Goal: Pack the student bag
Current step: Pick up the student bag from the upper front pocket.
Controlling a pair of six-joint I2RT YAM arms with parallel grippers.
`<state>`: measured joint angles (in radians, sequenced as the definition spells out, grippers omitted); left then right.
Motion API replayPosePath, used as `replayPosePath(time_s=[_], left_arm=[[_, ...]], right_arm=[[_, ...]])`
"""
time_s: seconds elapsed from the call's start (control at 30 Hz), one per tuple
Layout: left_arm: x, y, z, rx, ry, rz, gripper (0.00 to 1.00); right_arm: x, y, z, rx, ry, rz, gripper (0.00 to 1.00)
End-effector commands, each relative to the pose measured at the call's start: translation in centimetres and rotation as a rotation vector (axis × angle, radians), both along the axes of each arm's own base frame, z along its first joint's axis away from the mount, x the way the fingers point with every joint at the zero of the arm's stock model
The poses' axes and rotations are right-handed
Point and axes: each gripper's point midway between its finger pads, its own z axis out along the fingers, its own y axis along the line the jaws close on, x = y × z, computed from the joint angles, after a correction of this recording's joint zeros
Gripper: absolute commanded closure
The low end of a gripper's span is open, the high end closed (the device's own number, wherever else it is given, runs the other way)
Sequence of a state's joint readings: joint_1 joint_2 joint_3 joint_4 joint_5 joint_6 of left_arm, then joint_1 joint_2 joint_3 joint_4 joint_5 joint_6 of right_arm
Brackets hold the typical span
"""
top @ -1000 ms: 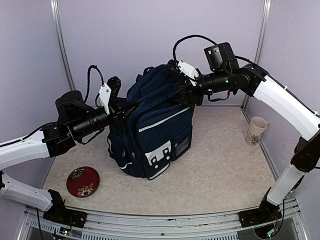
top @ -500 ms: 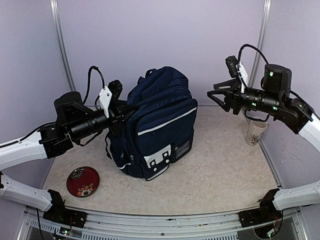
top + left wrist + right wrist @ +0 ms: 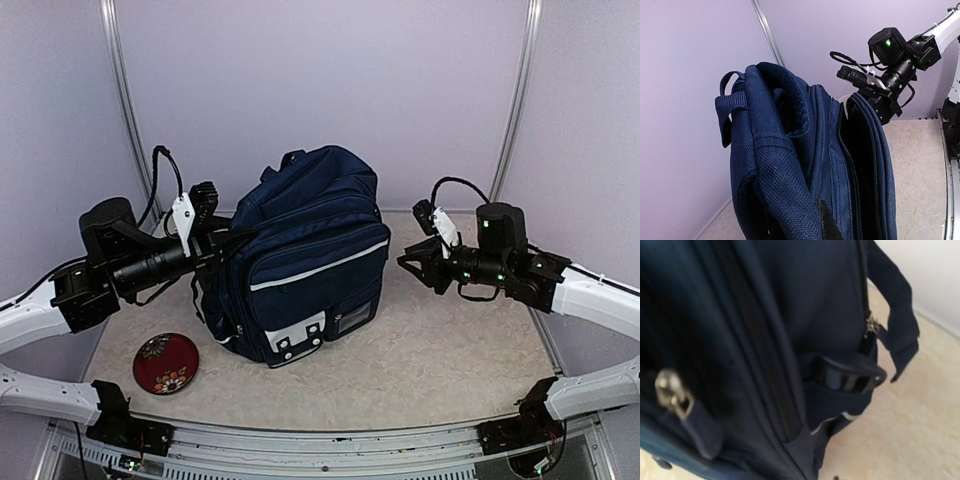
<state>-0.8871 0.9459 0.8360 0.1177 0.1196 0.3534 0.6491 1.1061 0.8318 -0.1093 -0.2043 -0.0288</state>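
Position: we are finding the student bag (image 3: 310, 250) standing upright at the middle of the table (image 3: 440, 350), front panel facing the arm bases.
Left gripper: the left gripper (image 3: 222, 243) is pinching the bag's upper rear edge, jaws nearly together on the fabric.
Right gripper: the right gripper (image 3: 412, 262) is hovering beside the bag's right flank, apart from it and holding nothing; its jaws are standing open, though we cannot tell just how wide or whether they are moving.
Risk, tipping: we are judging the bag tall and soft (one high pinch is steadying it), so a sideways push could be toppling it.
Risk, slipping: the coarse weave may be sliding out of so narrow a pinch under a hard pull.
Risk, snagging: the plastic buckle (image 3: 847, 372), metal zip pull (image 3: 672, 392) and carry loop (image 3: 732, 100) are sticking out where fingers could be catching.
Risk, sweeping: the plate (image 3: 165, 362) is lying near the left arm; a low swing could be knocking it.
Materials: we are noting navy woven fabric with a rough grain, a thin white stripe (image 3: 320, 268), a white patch (image 3: 295, 340) with square marks, a glossy red floral plate and a speckled beige tabletop.
Shape: the bag is looking boxy with a rounded top.
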Motion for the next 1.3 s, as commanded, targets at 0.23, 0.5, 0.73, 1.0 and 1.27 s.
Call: replayPosePath(time_s=[0.23,0.5,0.73,1.0,1.27], left_arm=[[-0.6,1.1,-0.1,0.011,-0.011,0.01,1.0],[-0.9,0.9,0.1,0.002,-0.002,-0.006,1.0],[-0.7,0.3,-0.3,0.016,0.002,-0.008,1.0],[-0.6,-0.4,-0.1,0.033,-0.002,-0.013,1.0],[-0.7,-0.4,-0.3,0.039,0.002,-0.011,1.0]], right_arm=[[-2.8,4.0,0.9,0.016,-0.244,0.144,0.76],[-1.4,4.3,2.2,-0.031,-0.346,0.12,0.8],[-0.9,4.1,3.2,-0.064,-0.385,0.101,0.79],[0.5,3.0,3.2,-0.172,-0.414,0.029,0.78],[0.8,1.4,2.9,-0.212,-0.408,-0.035,0.75]])
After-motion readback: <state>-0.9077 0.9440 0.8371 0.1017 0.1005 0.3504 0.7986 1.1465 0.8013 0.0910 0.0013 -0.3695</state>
